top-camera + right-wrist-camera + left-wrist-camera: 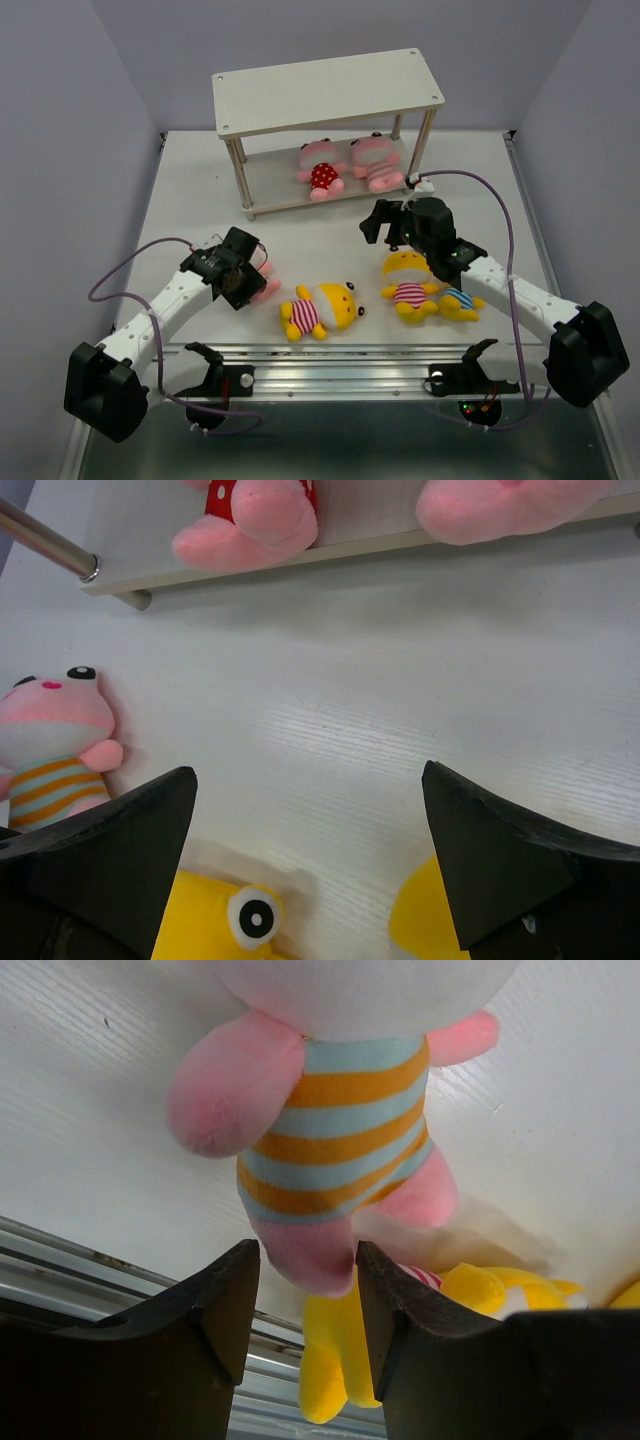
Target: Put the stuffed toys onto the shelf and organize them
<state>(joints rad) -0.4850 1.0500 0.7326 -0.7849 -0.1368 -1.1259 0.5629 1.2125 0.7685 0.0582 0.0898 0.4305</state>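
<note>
A: What sits on your shelf [330,88]?
B: Two toys side by side on its lower board [278,185]: the left shelf toy [322,172] and the right shelf toy [375,160].
A: And before it?
B: On your table [200,200] you have a row: leftmost toy [340,1130], middle toy [320,310], then a touching pair, inner toy [408,285] and outer toy [458,302] to its right.

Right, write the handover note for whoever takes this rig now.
Left pincer: jaws part shut astride a leg of the pink striped toy, which lies on the table; grip unclear.
Right pincer: open, empty, over the table by the yellow toys.
Done: two pink toys lie on the lower board of the shelf.
Left: the pink striped toy and all three yellow toys are not yet on the shelf.
</note>
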